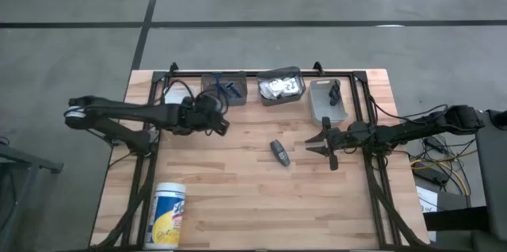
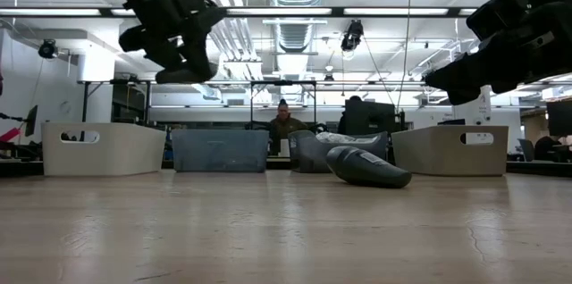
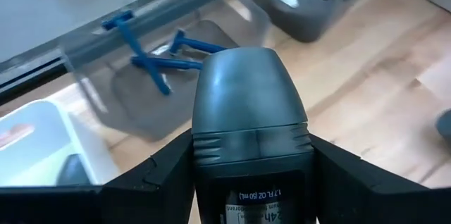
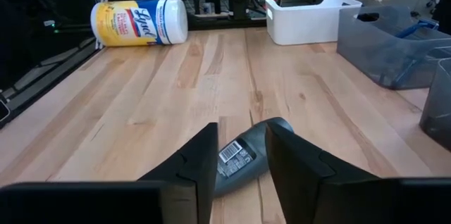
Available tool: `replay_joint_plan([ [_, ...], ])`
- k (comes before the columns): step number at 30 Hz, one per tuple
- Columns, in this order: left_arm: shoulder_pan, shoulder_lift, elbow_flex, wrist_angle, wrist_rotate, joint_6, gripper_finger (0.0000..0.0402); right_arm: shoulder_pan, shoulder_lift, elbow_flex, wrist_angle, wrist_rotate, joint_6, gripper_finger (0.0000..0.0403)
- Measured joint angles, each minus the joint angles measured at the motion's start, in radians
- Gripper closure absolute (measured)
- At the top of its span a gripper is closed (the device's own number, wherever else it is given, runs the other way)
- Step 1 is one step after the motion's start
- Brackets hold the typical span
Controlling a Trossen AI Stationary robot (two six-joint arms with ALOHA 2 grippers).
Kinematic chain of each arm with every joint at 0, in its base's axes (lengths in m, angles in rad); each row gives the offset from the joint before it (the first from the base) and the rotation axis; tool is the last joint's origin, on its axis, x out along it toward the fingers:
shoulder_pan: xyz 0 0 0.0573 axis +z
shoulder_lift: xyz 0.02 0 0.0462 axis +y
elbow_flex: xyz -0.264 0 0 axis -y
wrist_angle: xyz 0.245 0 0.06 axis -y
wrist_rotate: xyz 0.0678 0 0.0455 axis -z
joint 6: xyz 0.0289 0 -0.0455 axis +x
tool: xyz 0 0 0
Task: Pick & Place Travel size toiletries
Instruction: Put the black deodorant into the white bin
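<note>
1. A butcher-block table (image 1: pixel 238 204) stands on a grey floor. The low view looks across it into a workshop with ceiling lights, where a person sits far behind the bins.
2. Along the far edge sit a white bin (image 4: pixel 310 18), a clear bin (image 1: pixel 224 89) with blue razors (image 3: pixel 158 51), a grey bin of white packets (image 1: pixel 281 87) and a light grey bin (image 1: pixel 327 101) with a small black piece. A wipes canister (image 1: pixel 167 216) lies at the near left.
3. The left gripper (image 1: pixel 212 117) hangs above the table just short of the clear bin, clenched on a dark grey deodorant tube (image 3: pixel 246 122) whose rounded cap points toward the bins.
4. The right gripper (image 1: pixel 326 146) hovers off the table with its fingers parted and nothing between them. A second grey tube (image 1: pixel 279 153) lies on its side on the bare wood just ahead of it, label up.
5. Judged from this, the step in hand is binning the held tube, while the loose one waits to be fetched.
6. To fetch the loose one well, line the fingers across the tube's narrow width, not along it, spread them wider than the body, come down until the tips almost meet the wood, then close near the middle so the rounded shape does not squirt out.
7. Keep the left arm clear of the approach.
</note>
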Motion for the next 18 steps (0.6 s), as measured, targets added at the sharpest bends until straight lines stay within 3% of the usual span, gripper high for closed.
replay_joint_plan([
  [18, 0.11, -0.1, -0.022, -0.181, -0.052, -0.064, 0.0179, 0.0, 0.0, 0.0, 0.0, 0.0, -0.003, 0.0239],
])
